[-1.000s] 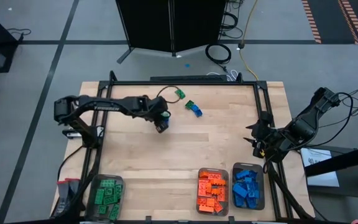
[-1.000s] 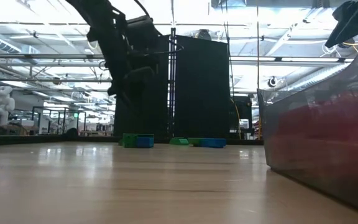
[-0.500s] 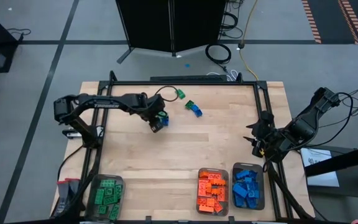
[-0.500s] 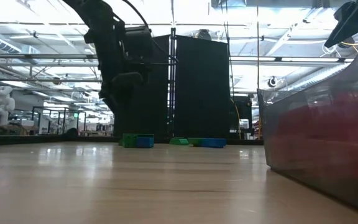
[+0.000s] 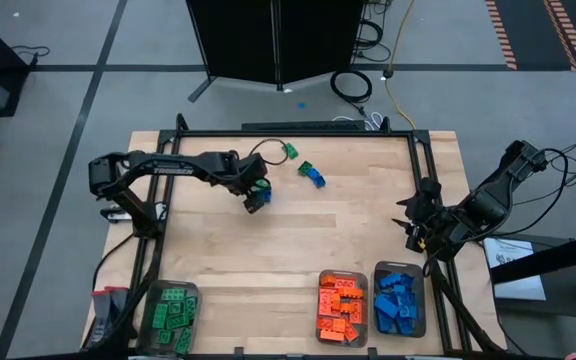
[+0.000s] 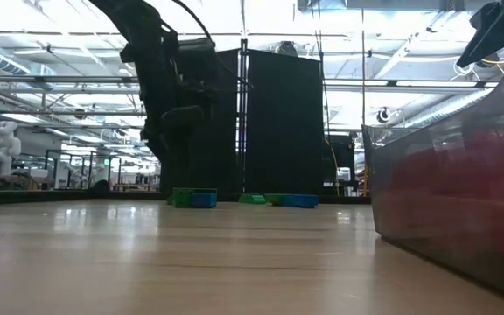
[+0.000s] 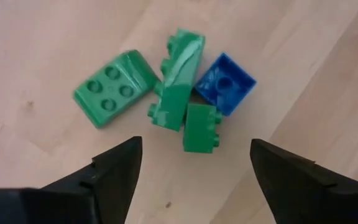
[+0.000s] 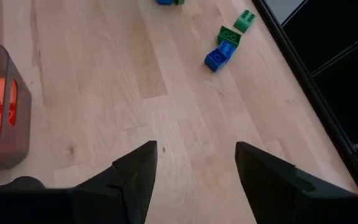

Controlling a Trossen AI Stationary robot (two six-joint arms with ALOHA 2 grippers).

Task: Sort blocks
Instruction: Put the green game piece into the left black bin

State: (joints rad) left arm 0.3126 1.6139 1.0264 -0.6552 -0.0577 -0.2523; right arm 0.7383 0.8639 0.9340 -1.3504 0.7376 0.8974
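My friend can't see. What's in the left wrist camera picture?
Three green blocks and one blue block lie bunched together on the wooden table. The left end effector hangs open above them, holding nothing.

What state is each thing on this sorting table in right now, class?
Left hand: open, above a loose cluster of blocks, holding nothing.
Right hand: open, empty, waiting at the table's right edge.
Green tray: holds green blocks.
Orange tray: holds orange blocks.
Blue tray: holds blue blocks.
Second loose group: unsorted, near the far edge.
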